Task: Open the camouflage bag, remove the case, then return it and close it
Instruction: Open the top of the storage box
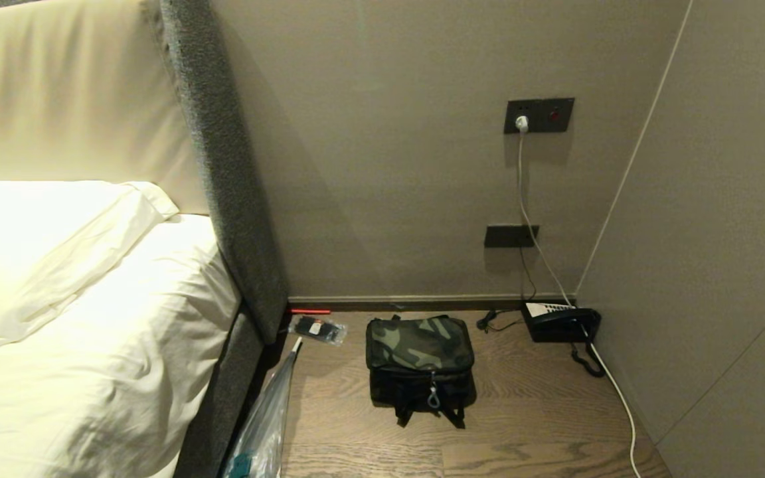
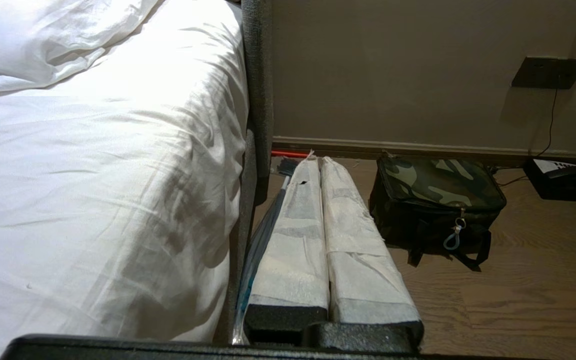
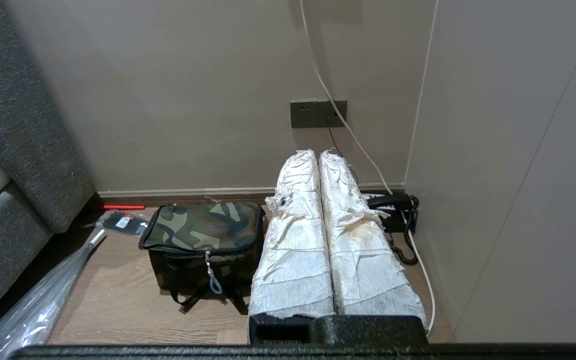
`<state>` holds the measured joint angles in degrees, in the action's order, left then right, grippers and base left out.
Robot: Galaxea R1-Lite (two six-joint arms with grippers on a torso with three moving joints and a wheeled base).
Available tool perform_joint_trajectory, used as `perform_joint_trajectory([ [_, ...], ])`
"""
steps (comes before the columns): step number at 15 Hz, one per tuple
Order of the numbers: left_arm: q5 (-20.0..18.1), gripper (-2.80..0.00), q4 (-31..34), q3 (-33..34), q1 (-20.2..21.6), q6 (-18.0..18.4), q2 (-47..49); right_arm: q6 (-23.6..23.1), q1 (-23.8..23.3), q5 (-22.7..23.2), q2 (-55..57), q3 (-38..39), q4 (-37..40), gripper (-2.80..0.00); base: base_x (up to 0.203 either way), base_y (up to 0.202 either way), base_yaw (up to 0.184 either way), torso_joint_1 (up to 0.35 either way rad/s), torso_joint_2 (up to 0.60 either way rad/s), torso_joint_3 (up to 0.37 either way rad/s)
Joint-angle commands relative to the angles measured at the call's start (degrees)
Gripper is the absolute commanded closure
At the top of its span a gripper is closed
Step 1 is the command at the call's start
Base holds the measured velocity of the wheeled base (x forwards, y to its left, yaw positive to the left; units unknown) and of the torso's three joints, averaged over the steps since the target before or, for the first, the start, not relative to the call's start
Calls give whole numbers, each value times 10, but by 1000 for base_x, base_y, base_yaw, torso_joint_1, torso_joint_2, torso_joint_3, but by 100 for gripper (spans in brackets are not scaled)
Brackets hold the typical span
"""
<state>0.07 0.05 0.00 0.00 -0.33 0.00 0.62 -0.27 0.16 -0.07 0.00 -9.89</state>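
Head view shows neither arm, only the boxy green-and-black camouflage bag (image 1: 420, 365) zipped shut on the brown wood-grain floor (image 1: 528, 425), between the white-sheeted bed (image 1: 90, 318) and the black desk telephone (image 1: 560, 322) in the corner. A small clear packet of black ties (image 1: 317, 328) lies near the bag toward the bed, and a white cable (image 1: 542, 252) runs down from a dark wall socket plate (image 1: 539, 115).

Only the wrist views show the grippers. The left gripper (image 2: 321, 165), its white-wrapped fingers pressed together and holding nothing, hangs beside the bed edge, apart from the bag. The right gripper (image 3: 318, 157), likewise closed and empty, is raised between bag and telephone, clear of both. No other case is visible.
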Motion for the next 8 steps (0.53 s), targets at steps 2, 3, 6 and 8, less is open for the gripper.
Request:
perform_joint_trajectory([
  [2, 0, 0, 0, 0, 0, 0, 0, 1, 0, 0, 0, 23, -1, 0, 0, 0, 0, 0, 0, 0],
  [3, 0, 0, 0, 0, 0, 0, 0, 1, 0, 0, 0, 23, -1, 0, 0, 0, 0, 0, 0, 0],
  [6, 0, 0, 0, 0, 0, 0, 0, 1, 0, 0, 0, 23, 0, 0, 0, 0, 0, 0, 0, 0],
  [8, 0, 0, 0, 1, 0, 0, 0, 1, 0, 0, 0, 23, 0, 0, 0, 0, 0, 0, 0, 0],
])
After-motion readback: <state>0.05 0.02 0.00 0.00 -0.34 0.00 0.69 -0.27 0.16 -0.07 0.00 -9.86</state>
